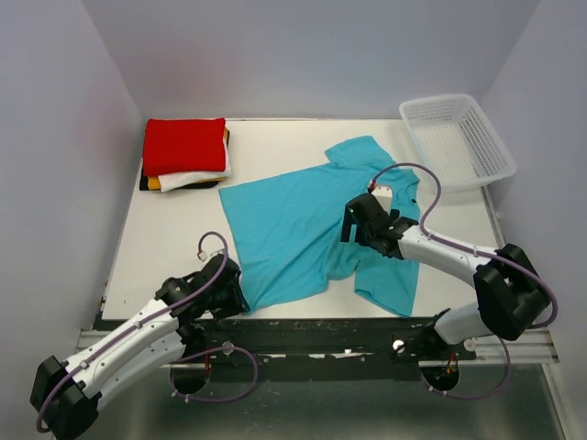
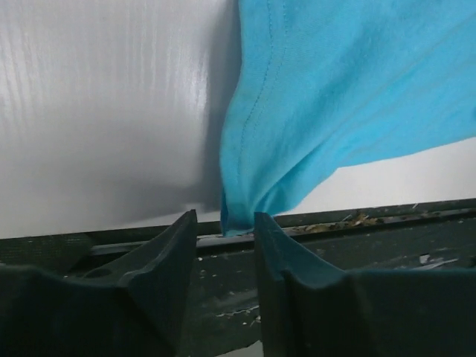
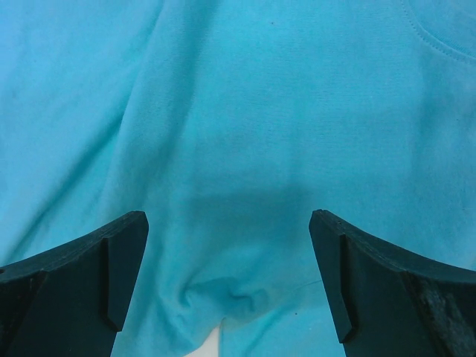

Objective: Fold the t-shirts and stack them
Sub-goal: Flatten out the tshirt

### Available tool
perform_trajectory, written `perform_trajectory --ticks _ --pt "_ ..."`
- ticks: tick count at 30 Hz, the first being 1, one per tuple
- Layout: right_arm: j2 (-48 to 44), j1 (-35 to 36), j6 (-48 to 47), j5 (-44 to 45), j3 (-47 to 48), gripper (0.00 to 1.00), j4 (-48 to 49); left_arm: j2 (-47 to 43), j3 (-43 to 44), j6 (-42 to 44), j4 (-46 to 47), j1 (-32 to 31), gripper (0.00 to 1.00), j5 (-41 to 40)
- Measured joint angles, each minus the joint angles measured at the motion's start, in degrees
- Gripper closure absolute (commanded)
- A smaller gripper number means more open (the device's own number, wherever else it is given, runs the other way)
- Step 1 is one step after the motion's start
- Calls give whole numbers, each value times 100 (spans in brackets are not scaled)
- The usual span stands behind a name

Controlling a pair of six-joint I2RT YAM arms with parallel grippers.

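A turquoise-blue t-shirt (image 1: pixel 298 225) lies spread out and slightly rumpled in the middle of the white table (image 1: pixel 174 234). A stack of folded t-shirts stands at the far left, with red (image 1: pixel 183 145) on top, white (image 1: pixel 194 179) under it, and yellow-orange and black edges below. My left gripper (image 1: pixel 231 295) is at the shirt's near-left corner by the table's front edge. In the left wrist view the jaws (image 2: pixel 225 216) stand a little apart, with the shirt corner (image 2: pixel 242 212) at their tips. My right gripper (image 1: pixel 353 223) is open wide just above the shirt's right part (image 3: pixel 238 149).
A white plastic mesh basket (image 1: pixel 456 139) stands at the back right corner. A dark metal rail (image 2: pixel 387 223) runs along the table's front edge. Grey walls close in the left, back and right sides.
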Motion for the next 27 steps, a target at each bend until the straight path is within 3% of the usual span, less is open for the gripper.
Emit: perform_trajectory --ticks 1,3,9,13,20,27 --pt "-46 0 13 -2 0 0 -15 -109 -24 -22 -28 -2 48 94" --pt "-142 0 42 -2 0 0 -68 -247 -9 0 -81 -17 3 216" --pt "-522 0 243 -101 -96 0 -188 -269 734 168 -264 -33 1 181" --pt "-953 0 509 -448 -387 0 -186 205 1329 444 509 -33 1 127" --pt "-1700 0 1110 -1320 -1539 0 -103 2487 1722 822 2251 153 1 315" --pt "-2514 -2 1950 -1355 -2061 0 -636 4109 1718 870 3250 822 1 796"
